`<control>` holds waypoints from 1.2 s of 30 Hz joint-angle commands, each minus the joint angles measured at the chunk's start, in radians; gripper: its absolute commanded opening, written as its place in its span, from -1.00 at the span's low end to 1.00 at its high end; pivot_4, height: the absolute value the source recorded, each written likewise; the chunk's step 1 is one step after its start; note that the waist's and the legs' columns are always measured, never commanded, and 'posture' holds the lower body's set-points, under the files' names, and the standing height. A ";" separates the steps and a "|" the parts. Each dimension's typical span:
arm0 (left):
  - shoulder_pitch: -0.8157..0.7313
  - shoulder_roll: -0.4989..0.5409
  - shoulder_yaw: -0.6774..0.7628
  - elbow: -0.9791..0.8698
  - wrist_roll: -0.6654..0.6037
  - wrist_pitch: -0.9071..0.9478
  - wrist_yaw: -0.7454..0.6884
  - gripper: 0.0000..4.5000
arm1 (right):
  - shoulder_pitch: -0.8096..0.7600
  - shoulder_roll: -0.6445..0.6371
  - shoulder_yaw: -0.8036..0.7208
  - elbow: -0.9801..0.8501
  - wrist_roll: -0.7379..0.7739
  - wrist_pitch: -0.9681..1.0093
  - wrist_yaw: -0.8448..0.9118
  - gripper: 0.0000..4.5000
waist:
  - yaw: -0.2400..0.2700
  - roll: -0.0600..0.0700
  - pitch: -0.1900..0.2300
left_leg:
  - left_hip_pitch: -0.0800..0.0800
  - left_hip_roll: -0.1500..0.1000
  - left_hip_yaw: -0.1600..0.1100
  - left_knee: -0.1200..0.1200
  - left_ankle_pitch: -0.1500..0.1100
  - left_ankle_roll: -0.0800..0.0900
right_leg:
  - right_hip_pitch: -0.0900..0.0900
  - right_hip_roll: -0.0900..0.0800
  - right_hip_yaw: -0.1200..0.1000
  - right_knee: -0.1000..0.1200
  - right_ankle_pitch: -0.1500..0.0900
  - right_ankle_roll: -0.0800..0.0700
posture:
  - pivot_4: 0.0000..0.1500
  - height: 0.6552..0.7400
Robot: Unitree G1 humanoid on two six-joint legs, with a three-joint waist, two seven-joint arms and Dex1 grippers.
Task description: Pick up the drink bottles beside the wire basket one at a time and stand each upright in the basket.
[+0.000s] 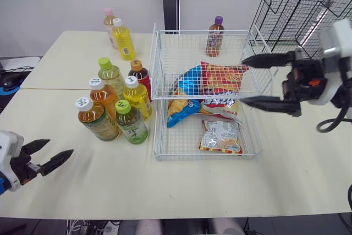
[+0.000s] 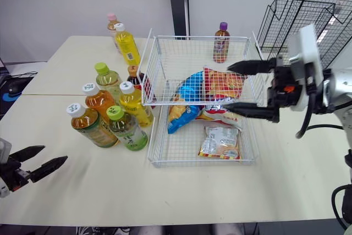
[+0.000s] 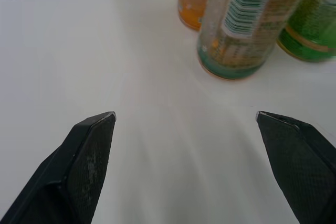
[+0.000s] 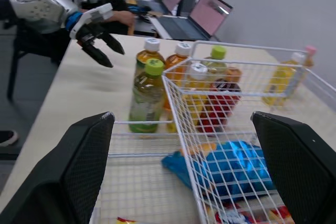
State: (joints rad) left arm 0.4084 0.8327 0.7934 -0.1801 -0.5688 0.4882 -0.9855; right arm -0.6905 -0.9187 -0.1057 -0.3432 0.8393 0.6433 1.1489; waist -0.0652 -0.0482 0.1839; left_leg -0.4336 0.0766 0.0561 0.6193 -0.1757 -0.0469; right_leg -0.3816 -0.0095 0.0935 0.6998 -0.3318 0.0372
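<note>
While six drink bottles [image 1: 118, 103] stand bunched on the desk [image 1: 181, 191] just beside the wire basket [image 1: 206, 158], on its left, the robot's left hand [image 1: 60, 146] hovers low over bare desk short of them, fingers spread wide and holding nothing. The white-capped bottle [image 1: 97, 119] at the near corner of the bunch is the closest. It lies ahead of that hand and to its right, upright with its long axis vertical, so a grasp would likely come from the side, across the body. The left arm is plainly the nearer one. The right hand [image 1: 242, 80], also spread and empty, hangs above the basket's right half, over the snack bags [image 1: 220, 78] lying inside, with the basket between it and the bunch. No bottle can be seen standing among the bags. Two more bottles [image 1: 122, 39] stand well apart at the desk's far left. A purple-capped bottle [image 1: 214, 37] stands at the basket's far wall; whether inside or behind it is hard to tell. The bunched bottles overlap, the red bottle [image 1: 142, 75] is partly screened by wire, and in the left wrist view their tops are cut off.
</note>
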 commanded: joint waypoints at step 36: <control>-0.487 -0.233 -0.314 -0.458 -0.050 0.246 0.839 0.98 | -0.014 0.008 0.028 0.040 -0.142 -0.091 0.098 1.00 | 0.017 -0.001 0.000 | 0.001 0.000 -0.003 0.006 0.000 0.000 | 0.008 0.009 -0.002 -0.001 0.002 0.002 | 1.00 0.76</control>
State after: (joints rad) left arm -0.0736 0.5869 0.4749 -0.6179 -0.6312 0.7323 -0.1523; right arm -0.6962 -0.8942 -0.0370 -0.2729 0.6887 0.5547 1.2540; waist -0.0486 -0.0489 0.1835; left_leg -0.4330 0.0766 0.0528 0.6254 -0.1758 -0.0468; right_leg -0.3740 -0.0002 0.0919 0.6985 -0.3298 0.0391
